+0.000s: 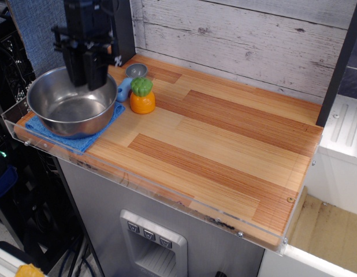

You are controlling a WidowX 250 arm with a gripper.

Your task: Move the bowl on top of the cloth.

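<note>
Up top-left, the jaws (86, 72) hang at the far rim of the bowl (71, 109), two dark fingers (76, 66) side by side with a thin gap between them; cannot tell if they pinch the rim or stand just clear of it, the view is too dark there. Bowl sits upright on the cloth (69, 139), covering most of it, blue edges showing along the front and left and at the right corner. Cloth lies at the front-left corner of the wooden surface (225, 144), up against the clear plastic lip. Just right of the bowl, a small grey scoop with blue handle (131, 78), handle end hidden behind the bowl rim. Orange-and-green toy fruit (142, 96) stands upright beside the scoop, near the bowl, not touching it. Whitewashed plank wall (242, 40) behind.
</note>
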